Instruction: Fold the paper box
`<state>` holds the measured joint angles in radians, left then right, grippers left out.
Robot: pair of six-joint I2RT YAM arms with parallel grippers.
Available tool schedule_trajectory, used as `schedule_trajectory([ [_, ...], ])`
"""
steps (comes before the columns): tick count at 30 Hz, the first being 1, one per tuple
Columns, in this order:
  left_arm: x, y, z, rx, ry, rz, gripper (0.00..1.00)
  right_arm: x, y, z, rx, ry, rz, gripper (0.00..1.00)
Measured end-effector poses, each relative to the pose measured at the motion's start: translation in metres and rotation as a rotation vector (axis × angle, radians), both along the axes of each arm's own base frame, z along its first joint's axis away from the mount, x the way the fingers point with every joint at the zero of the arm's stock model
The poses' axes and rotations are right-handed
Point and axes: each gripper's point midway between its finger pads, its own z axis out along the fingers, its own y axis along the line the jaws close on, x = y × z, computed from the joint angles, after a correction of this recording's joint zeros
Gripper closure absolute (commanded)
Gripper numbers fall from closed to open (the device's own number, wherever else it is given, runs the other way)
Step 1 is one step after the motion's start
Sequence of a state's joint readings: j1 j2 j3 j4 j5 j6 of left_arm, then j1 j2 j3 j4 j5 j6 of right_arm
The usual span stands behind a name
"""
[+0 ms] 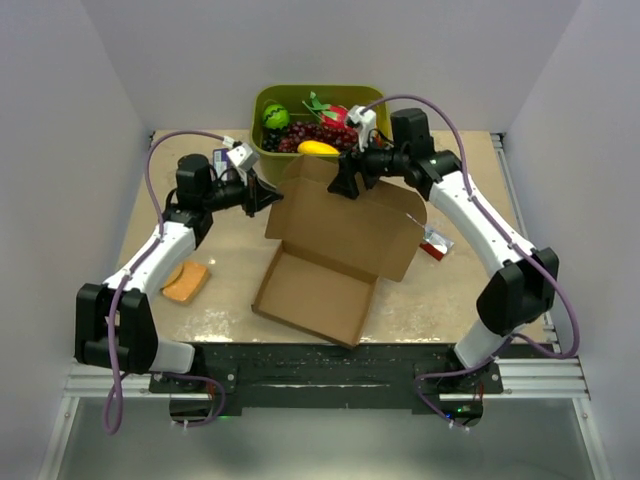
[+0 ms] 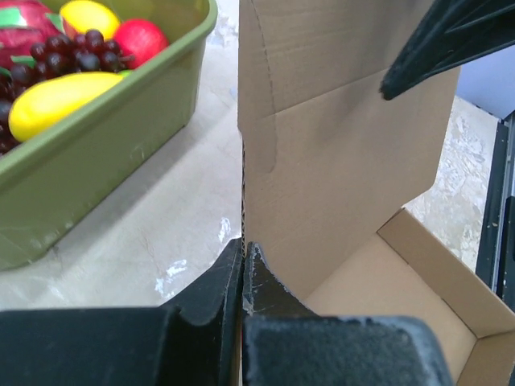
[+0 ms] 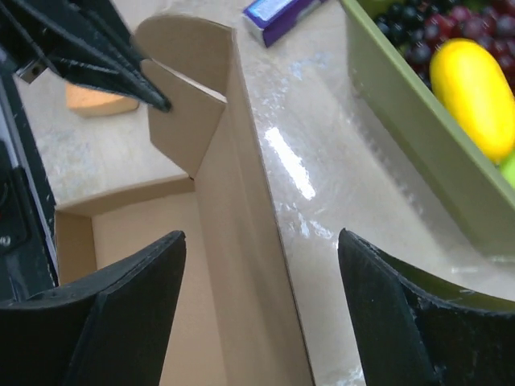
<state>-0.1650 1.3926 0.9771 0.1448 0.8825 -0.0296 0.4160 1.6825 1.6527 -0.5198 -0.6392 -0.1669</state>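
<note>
From above, the paper box (image 1: 325,260) lies in the middle of the table (image 1: 225,305), a little toward the near edge. Its shallow tray (image 1: 312,295) rests flat on the table, and its lid panel (image 1: 350,225) stands raised on the far side of the tray. The left gripper (image 1: 268,192) is at the left edge of the lid panel, and the right gripper (image 1: 345,183) is at its top edge. A green tub (image 1: 262,140) with fruit stands at the far edge of the table. A sponge (image 1: 185,282) lies near the left edge, and a red and white packet (image 1: 435,245) lies near the right edge.

In the left wrist view, the left gripper's two fingers (image 2: 213,285) are pressed together on the cardboard edge of the lid panel and pinch it. The panel stands upright above them. The green tub is at the left, with a yellow fruit (image 2: 56,100) and grapes (image 2: 68,52) inside.

In the right wrist view, the right gripper's fingers (image 3: 133,310) are spread wide. The top edge of the lid panel runs between them, and I cannot tell whether either finger touches it. A blue packet (image 3: 278,16) lies on the table beyond the panel.
</note>
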Motion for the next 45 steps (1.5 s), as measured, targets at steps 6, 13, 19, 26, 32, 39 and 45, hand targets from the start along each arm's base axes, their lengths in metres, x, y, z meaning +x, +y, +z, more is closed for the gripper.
schedule_trajectory([
  [6, 0.001, 0.004, -0.009, 0.026, 0.007, 0.019, 1.00, 0.006, -0.054, 0.013, 0.070, -0.023, -0.293, 0.13],
  [13, 0.004, 0.010, -0.014, 0.061, 0.009, 0.062, 1.00, -0.035, -0.144, 0.045, 0.179, -0.187, -0.738, 0.11],
  [19, 0.006, 0.014, -0.011, 0.074, -0.012, 0.086, 1.00, -0.074, -0.167, 0.021, 0.248, -0.173, -0.845, 0.12],
  [26, 0.009, 0.016, -0.010, 0.084, -0.022, 0.107, 1.00, -0.072, -0.176, -0.029, 0.169, -0.075, -0.918, 0.12],
  [32, 0.010, 0.018, -0.012, 0.090, -0.017, 0.119, 1.00, -0.083, -0.166, -0.062, 0.179, -0.005, -0.868, 0.19],
  [39, 0.011, 0.019, -0.012, 0.093, -0.016, 0.128, 1.00, -0.082, -0.152, -0.087, 0.175, 0.074, -0.819, 0.52],
  [45, 0.012, 0.022, -0.016, 0.100, -0.013, 0.148, 1.00, -0.082, -0.140, -0.081, 0.223, 0.072, -0.761, 0.88],
])
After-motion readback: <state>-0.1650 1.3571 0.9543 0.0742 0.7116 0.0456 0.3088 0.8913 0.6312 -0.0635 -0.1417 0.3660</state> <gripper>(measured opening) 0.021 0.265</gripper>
